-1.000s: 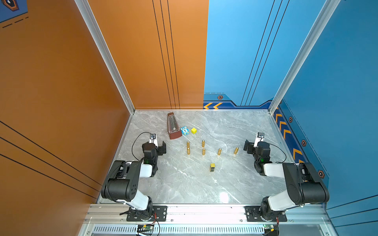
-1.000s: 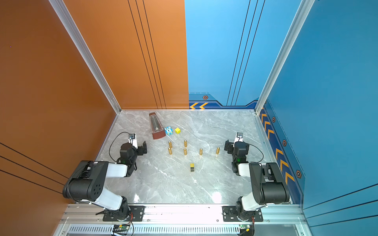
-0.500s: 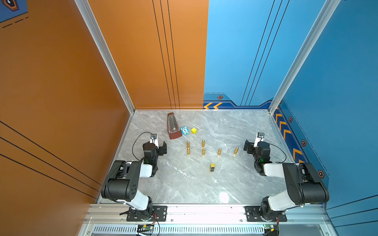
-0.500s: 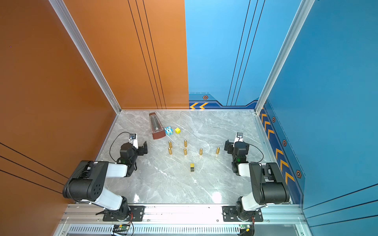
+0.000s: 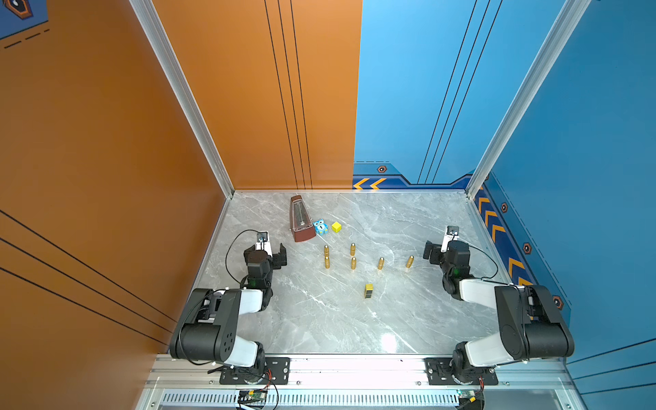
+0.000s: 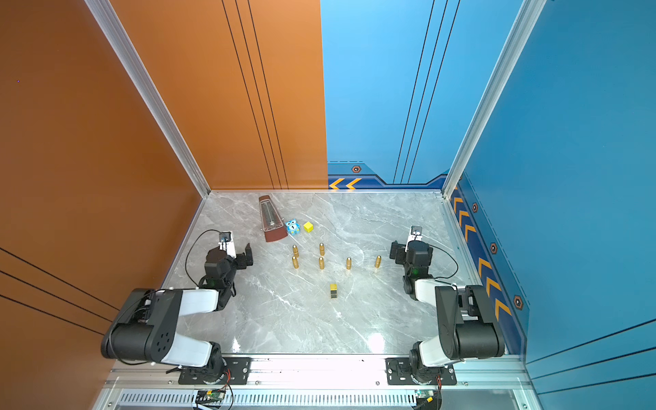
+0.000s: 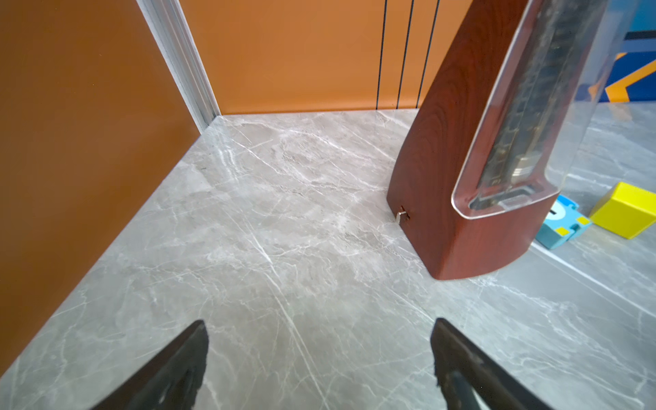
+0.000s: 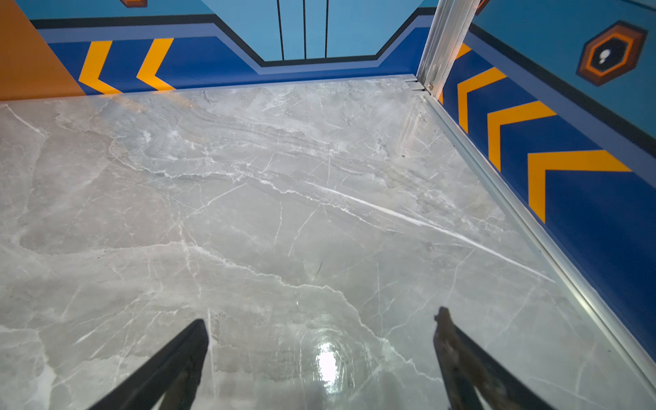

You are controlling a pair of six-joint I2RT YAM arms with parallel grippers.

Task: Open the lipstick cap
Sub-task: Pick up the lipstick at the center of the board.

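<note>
The lipstick (image 5: 369,290), which I take to be the small gold-and-black tube, stands mid-table (image 5: 319,319), near the golden bullet shapes (image 5: 353,262). It seems upright, long axis vertical, gold end up, though it is tiny here. My left claw (image 5: 266,252) and right claw (image 8: 321,319) hang wide open, empty, well apart from it. I'd pinch the black base, then pull the cap straight along that axis.

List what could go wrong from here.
1. The upright gold tubes stand close together; an open gripper reaching one could topple its neighbours.
2. The gold-and-black block is also gold, so the wrong item may get grabbed.
3. Neither wrist view shows them, so the left gripper and right gripper would approach unguided.
</note>
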